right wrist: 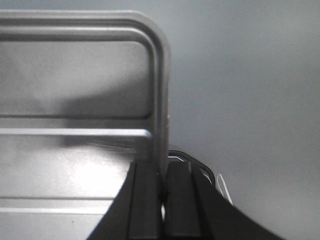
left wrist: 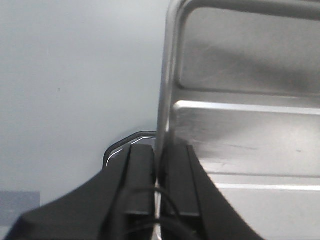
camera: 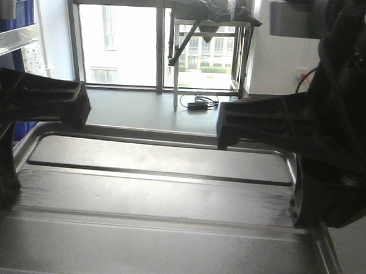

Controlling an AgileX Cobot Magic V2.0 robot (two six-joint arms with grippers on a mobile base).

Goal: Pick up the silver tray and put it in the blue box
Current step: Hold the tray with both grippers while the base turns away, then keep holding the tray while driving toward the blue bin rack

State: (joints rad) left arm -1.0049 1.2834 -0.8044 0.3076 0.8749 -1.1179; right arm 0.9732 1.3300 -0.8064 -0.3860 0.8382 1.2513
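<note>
The silver tray (camera: pixel 160 198) spans the whole foreground, its side rims pinched by the left hand (left wrist: pixel 159 150) and right hand (right wrist: pixel 162 167). Outside each rim lies bare grey surface (left wrist: pixel 60 90). Beyond the far rim, open floor (camera: pixel 135 109) reaches a metal stand (camera: pixel 208 23) and a black cable (camera: pixel 198 104) by the window (camera: pixel 117 40).

The silver tray (camera: pixel 160 198) fills the foreground between the left arm (camera: pixel 42 103) and right arm (camera: pixel 277 127), a window (camera: pixel 120 40) beyond.
</note>
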